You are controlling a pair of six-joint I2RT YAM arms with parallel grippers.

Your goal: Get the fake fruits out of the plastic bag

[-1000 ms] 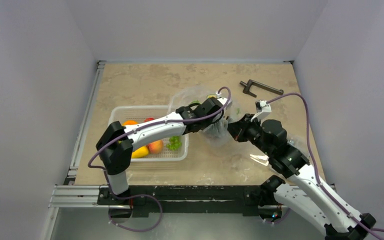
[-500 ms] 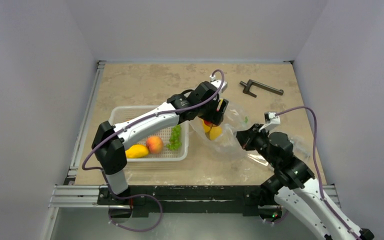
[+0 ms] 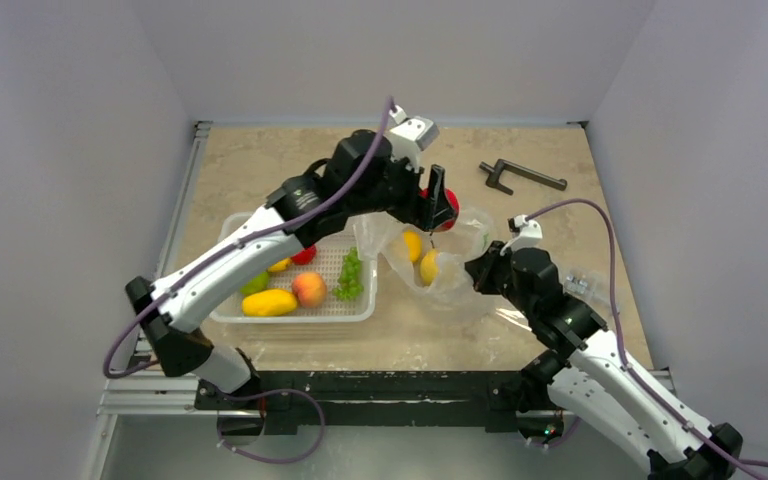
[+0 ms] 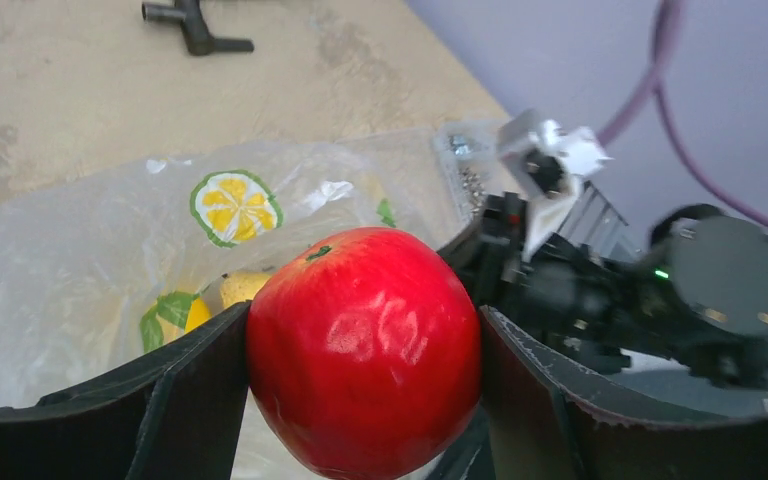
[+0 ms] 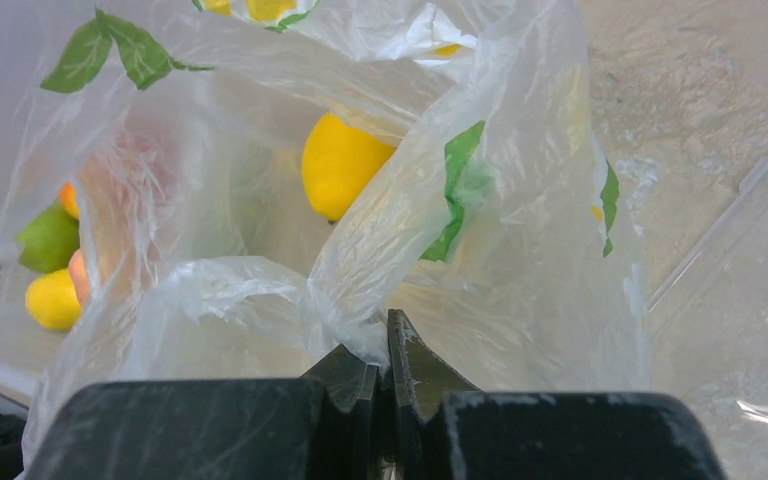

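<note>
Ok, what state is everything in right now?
plastic bag: crumpled, film pinched.
apple: out of the bag, held above it.
yellow pear: inside the bag.
left gripper: jaws shut on the apple.
right gripper: jaws shut on the bag film.
mesh basket: holds other fruit.

The left arm [image 3: 250, 255] stretches from the counter's [image 3: 260, 165] near-left corner up and across toward the far middle, wrist raised, left fingers [image 4: 190, 400] spread wide around the red apple [image 4: 365, 350]. The right arm [image 3: 600, 350] reaches in low from the near-right corner, right fingers [image 5: 405, 365] pinched tight on the plastic bag [image 5: 360, 280]
</note>
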